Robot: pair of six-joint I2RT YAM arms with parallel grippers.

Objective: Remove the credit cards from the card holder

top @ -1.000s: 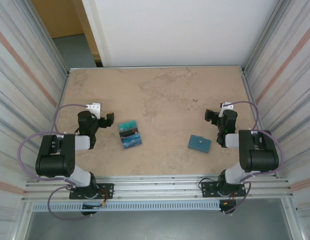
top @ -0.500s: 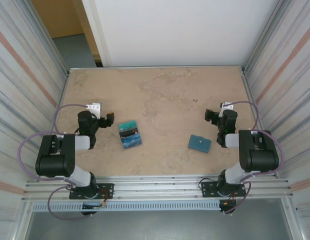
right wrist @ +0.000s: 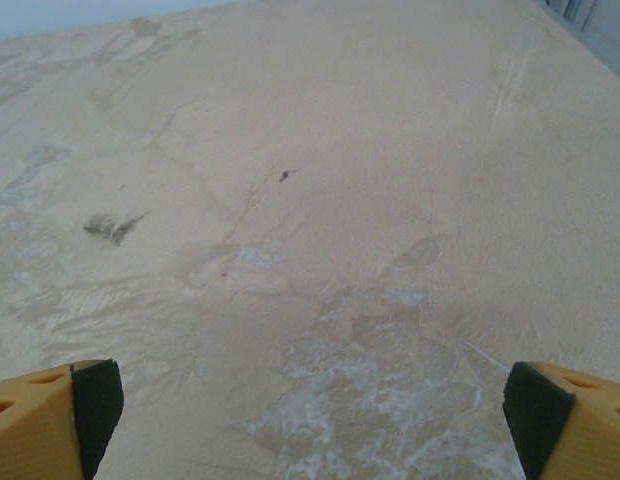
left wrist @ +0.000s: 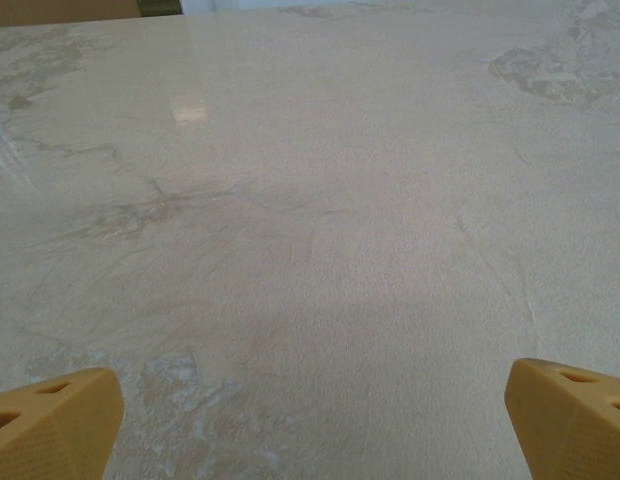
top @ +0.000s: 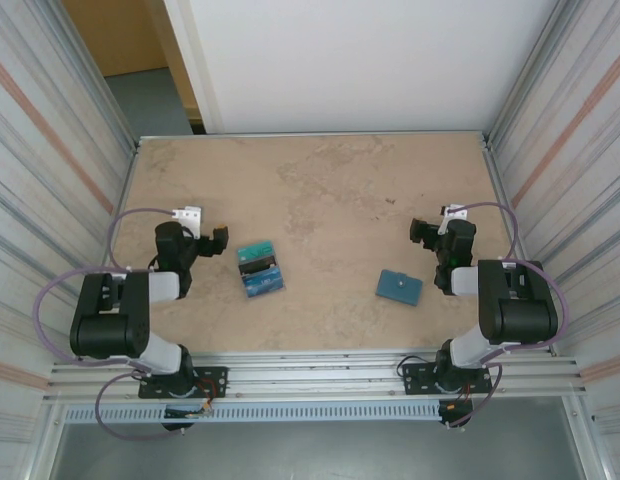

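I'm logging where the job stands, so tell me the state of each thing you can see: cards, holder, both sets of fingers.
credit cards: still in the holder on the table.
card holder: lying flat, with the cards showing in it.
left fingers: spread wide, empty.
right fingers: spread wide, empty.
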